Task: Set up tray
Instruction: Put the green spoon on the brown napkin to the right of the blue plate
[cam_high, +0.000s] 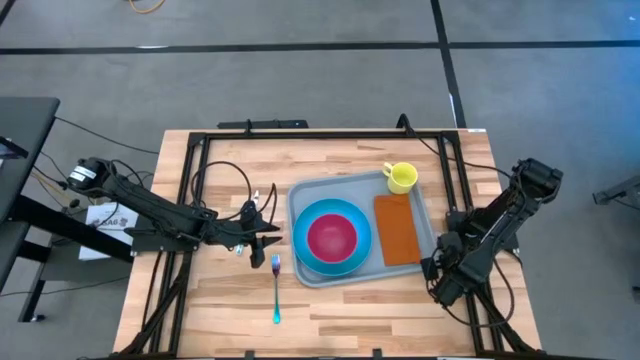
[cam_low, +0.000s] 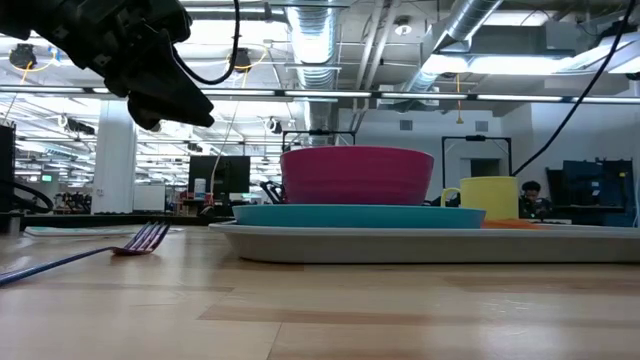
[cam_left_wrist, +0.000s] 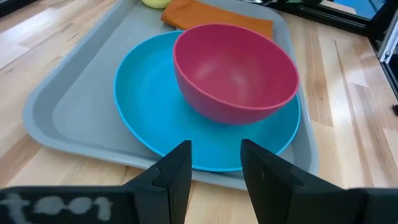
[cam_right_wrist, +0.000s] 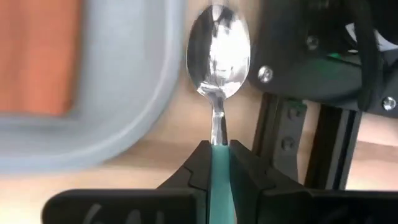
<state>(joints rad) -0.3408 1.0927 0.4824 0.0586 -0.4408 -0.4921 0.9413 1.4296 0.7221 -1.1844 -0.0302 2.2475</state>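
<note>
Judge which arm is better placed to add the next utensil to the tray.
Right, probably: the right gripper is shut on the spoon beside the tray. The left gripper is open, empty, with the fork lying untouched.

Matt plastic tray (cam_high: 312, 200); glossy metal spoon (cam_right_wrist: 217, 43); wood-grain table (cam_high: 230, 300).

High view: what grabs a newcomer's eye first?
The magenta bowl on the round blue plate, filling the left half of the grey tray mid-table. Next, the right claw shut on a spoon beside the tray's right edge.
</note>
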